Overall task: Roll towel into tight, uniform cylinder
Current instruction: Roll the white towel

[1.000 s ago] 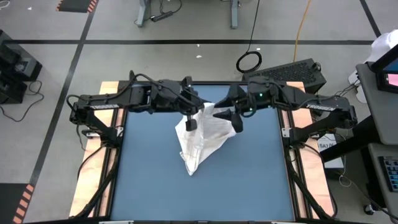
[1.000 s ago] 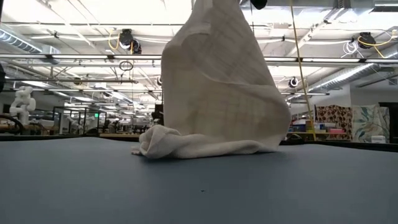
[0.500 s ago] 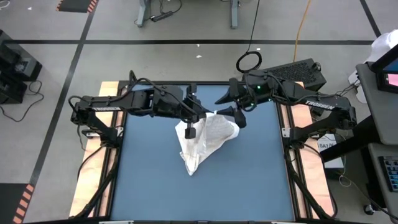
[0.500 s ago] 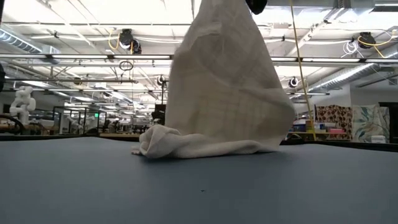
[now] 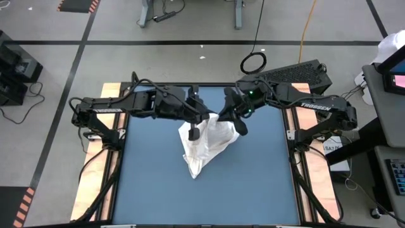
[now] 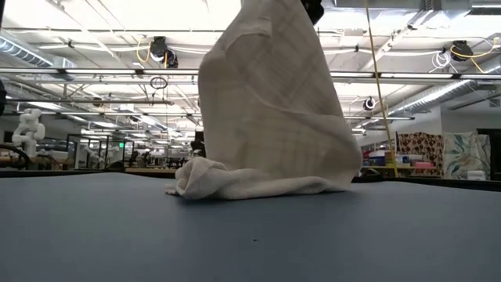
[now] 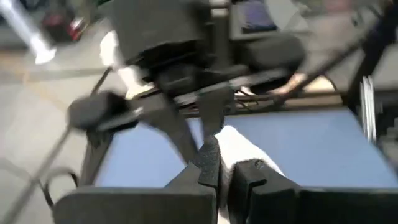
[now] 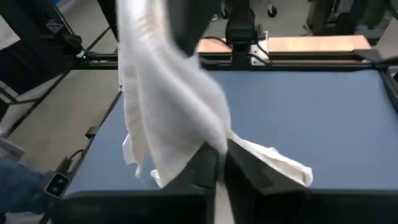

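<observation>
The white towel (image 5: 205, 142) with faint grey grid lines hangs between my two grippers above the far middle of the blue table (image 5: 253, 183). In the low view the towel (image 6: 274, 110) stands as a tall draped sheet, and its bunched lower end (image 6: 205, 180) rests on the table. My left gripper (image 5: 194, 130) is shut on the towel's upper left part. My right gripper (image 5: 240, 126) is shut on its upper right part. The left wrist view looks past the left gripper (image 7: 224, 177) at the right arm close ahead. My left gripper pinches the towel's upper part (image 7: 239, 146) between its two fingers, coming from the table's left and slanting down. The fingers hide the exact spot. The cloth hangs below them, with its lower end (image 5: 195, 168) on the table. My right gripper pinches a gathered edge of the towel (image 8: 208, 140) between its two fingers, slanting down from the table's right. A short flap (image 8: 277, 165) sticks out past the fingers. The rest of the cloth runs slack across toward my left gripper and hangs down.
Wooden strips (image 5: 95, 183) border the table on both sides. Bare blue surface lies near and to both sides of the towel. Beyond the far edge are a black case (image 5: 297, 73) and a coiled cable (image 5: 253, 62) on the floor.
My right gripper has turned at the wrist, dropped a little toward the towel and shut on its upper right part. That side of the cloth bulged outward and then drew back in. The bunched lower end has stayed in place on the table.
</observation>
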Action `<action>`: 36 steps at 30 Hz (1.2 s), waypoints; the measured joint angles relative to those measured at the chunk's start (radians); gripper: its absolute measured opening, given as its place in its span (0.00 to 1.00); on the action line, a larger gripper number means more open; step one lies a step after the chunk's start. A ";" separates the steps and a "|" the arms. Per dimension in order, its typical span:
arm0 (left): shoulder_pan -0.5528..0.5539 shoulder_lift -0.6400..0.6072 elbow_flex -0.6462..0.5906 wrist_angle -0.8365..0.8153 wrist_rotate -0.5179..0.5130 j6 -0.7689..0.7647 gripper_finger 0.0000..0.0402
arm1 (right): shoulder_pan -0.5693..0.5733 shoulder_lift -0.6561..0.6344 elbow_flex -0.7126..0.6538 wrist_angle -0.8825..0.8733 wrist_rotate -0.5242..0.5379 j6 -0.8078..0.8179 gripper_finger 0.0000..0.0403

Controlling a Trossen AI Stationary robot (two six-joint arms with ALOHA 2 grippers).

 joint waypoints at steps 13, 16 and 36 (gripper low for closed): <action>-0.065 -0.016 0.000 -0.343 -0.144 -0.640 0.48 | -0.080 -0.076 -0.001 -0.055 0.055 0.014 0.01; -0.096 -0.016 0.000 -0.464 -0.172 -0.743 0.55 | -0.105 -0.091 -0.001 -0.054 0.054 0.011 0.00; -0.137 -0.001 -0.272 0.124 -0.451 -0.440 0.55 | -0.225 -0.164 -0.001 -0.105 0.052 0.031 0.00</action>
